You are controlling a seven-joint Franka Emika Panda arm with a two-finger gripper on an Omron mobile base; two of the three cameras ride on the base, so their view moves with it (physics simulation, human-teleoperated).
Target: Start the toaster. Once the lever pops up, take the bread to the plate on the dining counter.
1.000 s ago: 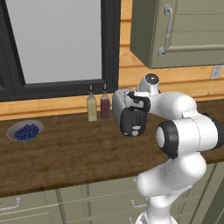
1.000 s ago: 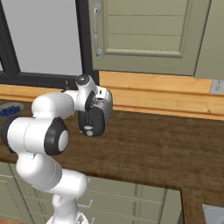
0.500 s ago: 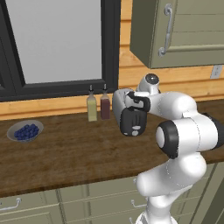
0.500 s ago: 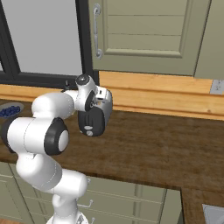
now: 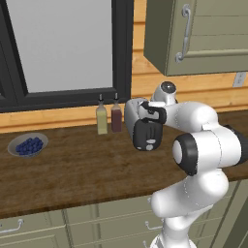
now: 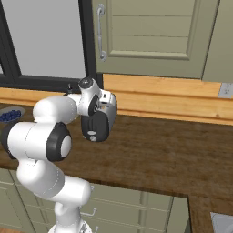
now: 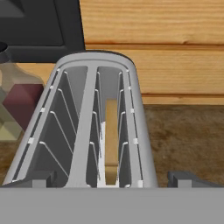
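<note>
Hand view looks straight down into the toaster (image 7: 87, 127), which says why the hand is held as it is: the gripper (image 7: 113, 178) hangs just above the toaster's top, fingers pointing down, the two dark tips well apart at either side of the near end and closed on nothing. That pose suits reaching down toward the slots or the lever end, though the lever itself cannot be made out here.

The toaster is a silver box with two long slots lined with thin wire guides. The bread (image 7: 111, 138) stands on edge inside the slot to the right, a narrow tan strip sitting low between the wires, so it reads as loaded and not yet lifted out. The slot to the left is bare.

Taking the toaster as landmark: the wooden counter top (image 7: 188, 135) it stands on spreads out beside it, a light wooden wall strip runs behind it, and two slim bottles (image 7: 19, 105) stand just beside it on the window side.

In the left base view the arm folds back so that the hand (image 5: 145, 128) covers the toaster; the bottles (image 5: 109, 115) stand next to the hand, and a grey bowl of blueberries (image 5: 28, 145) sits well apart beyond them. In the right base view the hand (image 6: 96, 119) hangs over the same spot on the counter.
</note>
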